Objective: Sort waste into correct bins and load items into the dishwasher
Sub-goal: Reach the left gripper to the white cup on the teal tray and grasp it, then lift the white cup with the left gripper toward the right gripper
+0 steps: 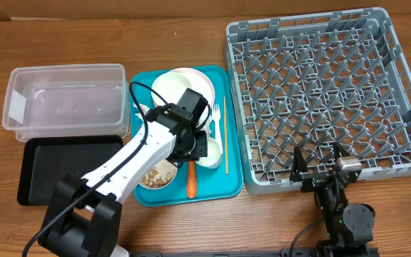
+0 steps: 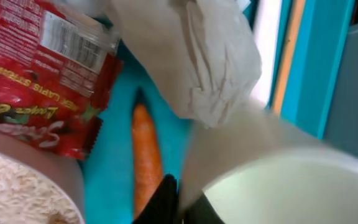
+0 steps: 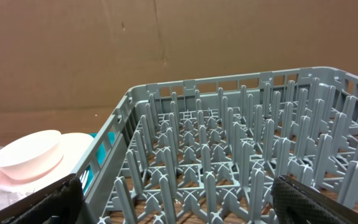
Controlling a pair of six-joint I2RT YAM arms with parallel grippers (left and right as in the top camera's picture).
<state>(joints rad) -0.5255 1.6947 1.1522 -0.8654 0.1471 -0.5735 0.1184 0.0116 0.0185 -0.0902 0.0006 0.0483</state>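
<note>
My left gripper (image 1: 195,145) is down over the teal tray (image 1: 227,187). In the left wrist view it (image 2: 180,200) is shut on the wall of the small white cup (image 2: 278,186), one finger inside and one outside. An orange carrot (image 2: 146,155) lies just beside the cup (image 1: 210,150). A red wrapper (image 2: 36,68) and a crumpled napkin (image 2: 191,62) lie beyond it. A bowl of beige crumbs (image 1: 157,175) is to the left. My right gripper (image 1: 323,168) stands open at the near edge of the grey dish rack (image 1: 327,93), holding nothing.
A white plate (image 1: 195,80) with an upright bowl (image 1: 171,86), a white fork (image 1: 217,121) and a wooden stick (image 1: 226,135) also lie on the teal tray. The clear tub (image 1: 66,100) and the black tray (image 1: 56,168) sit at the left.
</note>
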